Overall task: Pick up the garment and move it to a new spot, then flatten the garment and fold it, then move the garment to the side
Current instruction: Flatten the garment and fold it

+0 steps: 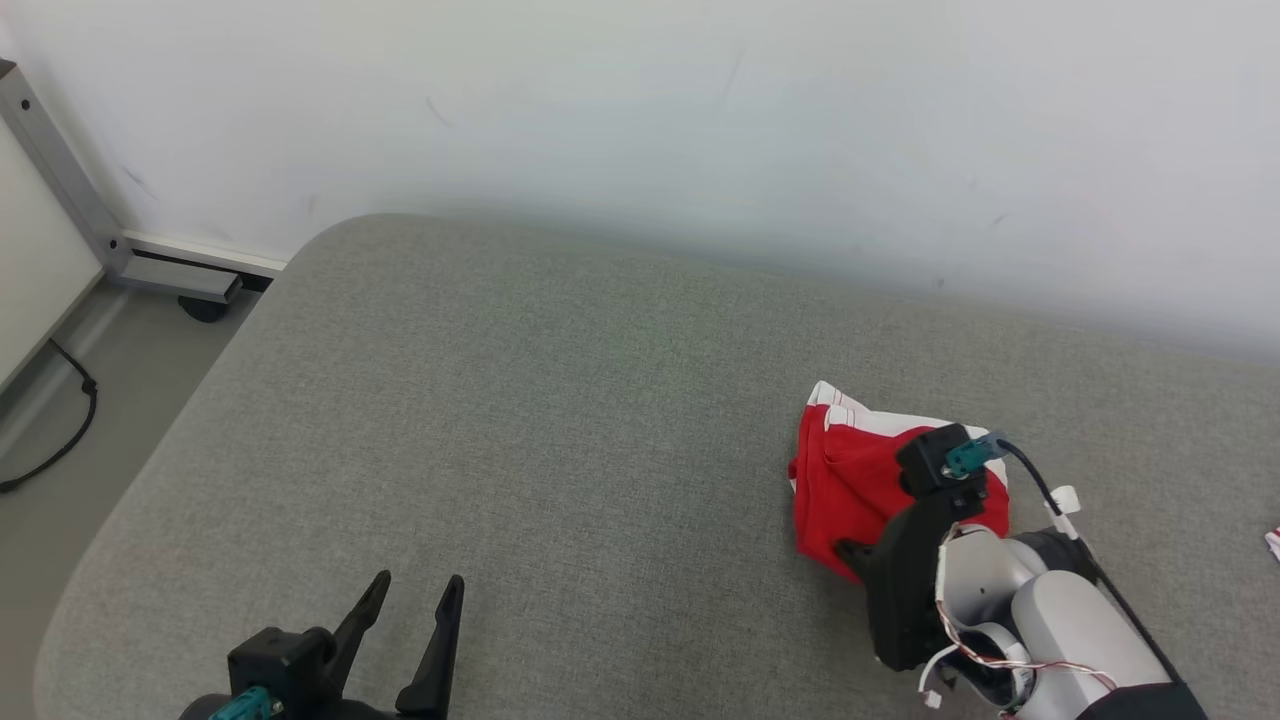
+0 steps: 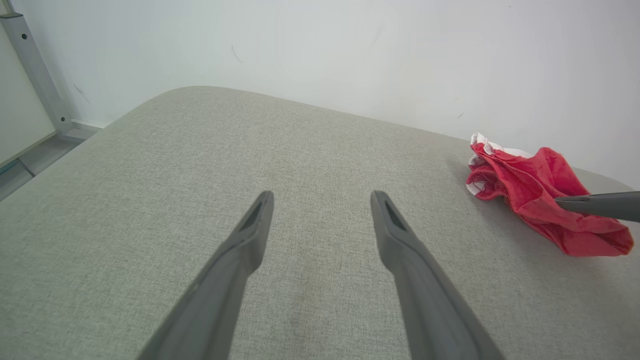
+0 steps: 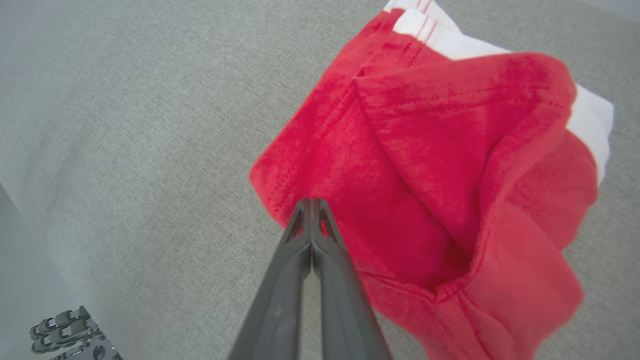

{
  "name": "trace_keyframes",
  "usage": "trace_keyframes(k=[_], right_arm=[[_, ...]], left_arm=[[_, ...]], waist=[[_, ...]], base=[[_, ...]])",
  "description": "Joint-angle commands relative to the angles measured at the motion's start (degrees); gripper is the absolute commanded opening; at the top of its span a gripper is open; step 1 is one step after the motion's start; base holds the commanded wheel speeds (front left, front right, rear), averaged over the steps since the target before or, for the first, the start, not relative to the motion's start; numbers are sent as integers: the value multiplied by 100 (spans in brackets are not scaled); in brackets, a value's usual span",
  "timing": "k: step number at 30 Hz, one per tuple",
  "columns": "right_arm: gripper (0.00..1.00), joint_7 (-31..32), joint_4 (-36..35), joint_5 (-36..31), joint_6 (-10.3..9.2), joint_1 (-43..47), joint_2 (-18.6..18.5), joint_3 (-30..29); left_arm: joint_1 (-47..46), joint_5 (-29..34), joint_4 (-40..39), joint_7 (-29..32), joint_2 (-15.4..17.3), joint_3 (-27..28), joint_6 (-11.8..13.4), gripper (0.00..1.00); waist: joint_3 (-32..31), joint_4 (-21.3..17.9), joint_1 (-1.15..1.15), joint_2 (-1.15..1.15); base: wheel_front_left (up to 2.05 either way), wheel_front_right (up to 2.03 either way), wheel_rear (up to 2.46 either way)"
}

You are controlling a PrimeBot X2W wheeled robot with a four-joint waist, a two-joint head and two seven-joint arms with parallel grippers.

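Right fingers (image 3: 311, 205) are pressed together with no gap, their tips on the near hem of the red garment (image 3: 425, 165), but they do not pinch that hem. Left fingers (image 1: 418, 585) stand spread wide with nothing between them, hovering low over the grey cloth-covered surface (image 1: 500, 400), well apart from the garment.

By my reading the task is at its very start. The garment sits crumpled just ahead of the right fingers, bunched on itself with its white striped band at the far side, and the grasp for the pick-up is not yet made. The carry to a new spot, the flattening, the fold and the final move aside are all left.

From the right wrist, the shut tips meet the hem, and a deep fold runs away from them through the cloth. From the left wrist, the garment (image 2: 530, 185) lies far to the right of the open left fingers (image 2: 322, 200), humped up, with one dark right finger against it. Overhead, the right wrist covers the shut tips, but the open stretch of surface between the two pairs of fingers is plain.
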Motion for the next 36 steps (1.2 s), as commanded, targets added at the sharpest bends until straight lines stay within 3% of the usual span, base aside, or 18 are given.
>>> trace_keyframes(k=[1,6,14,25,36], right_arm=[[0,40,-130,113,-5,77,26,47],[0,109,-570,9,-5,108,-83,-16],[0,465,-745,-280,-5,62,-400,-818],[0,750,196,-629,-5,-496,-529,-1801],[0,581,1002,-699,-5,-1011,-385,-1996]], left_arm=[[-22,-31,6,-11,41,7,16,100],[34,-42,2,-4,61,-13,37,100],[109,-53,-53,2,117,-41,42,100],[-65,8,-166,63,180,-111,8,100],[-237,-4,-109,2,137,-129,14,100]], waist=[[-19,10,0,0],[-85,6,0,0],[-146,-38,0,0],[142,81,0,0],[490,353,0,0]], base=[[0,0,0],[0,0,0],[0,0,0],[0,0,0],[0,0,0]])
